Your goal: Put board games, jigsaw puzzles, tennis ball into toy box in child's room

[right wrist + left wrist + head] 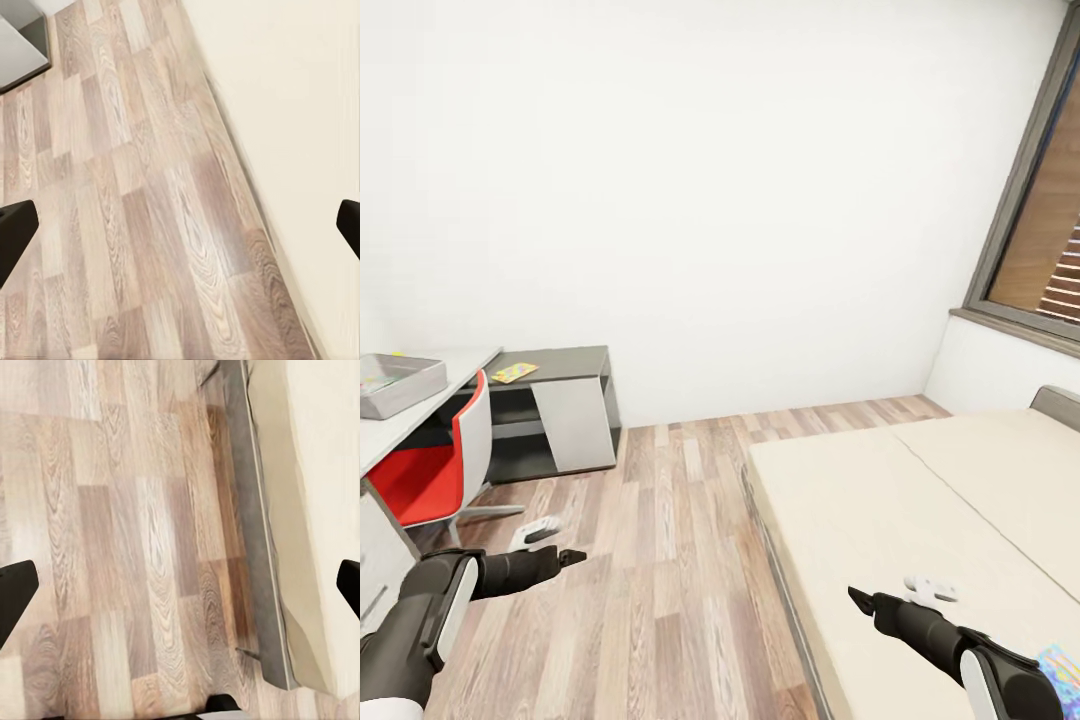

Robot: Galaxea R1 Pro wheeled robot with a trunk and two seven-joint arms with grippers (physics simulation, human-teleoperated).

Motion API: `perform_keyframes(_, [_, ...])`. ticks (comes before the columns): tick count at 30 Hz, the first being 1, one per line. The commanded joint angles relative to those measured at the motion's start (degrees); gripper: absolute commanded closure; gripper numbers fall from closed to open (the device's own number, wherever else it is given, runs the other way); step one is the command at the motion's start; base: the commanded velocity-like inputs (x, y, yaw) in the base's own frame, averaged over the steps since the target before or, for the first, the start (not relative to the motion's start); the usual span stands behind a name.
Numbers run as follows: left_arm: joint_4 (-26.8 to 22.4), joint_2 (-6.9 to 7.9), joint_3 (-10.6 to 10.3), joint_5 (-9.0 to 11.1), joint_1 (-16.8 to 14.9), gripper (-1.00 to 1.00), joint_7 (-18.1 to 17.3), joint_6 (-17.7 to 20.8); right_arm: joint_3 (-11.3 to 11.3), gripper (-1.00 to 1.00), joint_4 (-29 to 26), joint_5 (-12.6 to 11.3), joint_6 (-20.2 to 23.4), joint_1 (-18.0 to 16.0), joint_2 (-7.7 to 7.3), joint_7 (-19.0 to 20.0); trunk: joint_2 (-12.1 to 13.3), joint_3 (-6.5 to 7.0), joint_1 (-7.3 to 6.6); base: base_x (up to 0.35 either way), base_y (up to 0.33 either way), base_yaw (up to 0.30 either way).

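Note:
In the head view a grey toy box (405, 388) stands on the white table (455, 365) at the far left, with something colourful inside it. One jigsaw puzzle (513, 372) lies flat on the dark grey desk section beside it. The beige bed (920, 500) fills the right side, and a light blue board game (1062, 668) lies on its near corner, partly behind my right forearm. My left gripper (568, 552) hangs open over the wood floor. Above the bed's near edge my right gripper (865, 598) is open too. Neither holds anything. The tennis ball is not visible.
A red chair (430, 478) stands tucked at the table. The grey desk cabinet (565, 420) stands against the white wall. Wood-plank floor (660, 560) runs between table and bed. A grey-framed window (1040, 220) is at the right. The bed's grey frame (259, 547) borders the floor.

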Motion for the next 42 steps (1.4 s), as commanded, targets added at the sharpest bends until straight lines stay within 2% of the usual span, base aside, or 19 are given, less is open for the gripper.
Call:
perform_keyframes(1, [-0.01, -0.02, 0.05, 0.02, -0.08, -1.0, -0.14, 0.31, -0.14, -1.0, -0.06, -0.52, 0.39, -0.05, 0.04, -0.01, -0.13, -0.14, 0.04, 0.022, -0.027, 0.281])
perform_keyframes(7, [-0.01, -0.02, 0.02, 0.04, -0.08, -1.0, -0.18, 0.11, -0.13, -1.0, -0.06, -0.52, 0.39, -0.05, 0.04, -0.01, -0.13, -0.14, 0.04, 0.1, -0.121, 0.261])
perform_keyframes(42, [-0.01, -0.02, 0.05, 0.11, -0.08, -1.0, -0.33, 0.05, -0.05, -1.0, -0.06, -0.47, 0.39, -0.05, 0.04, -0.01, -0.13, -0.14, 0.04, 0.008, -0.017, 0.125])
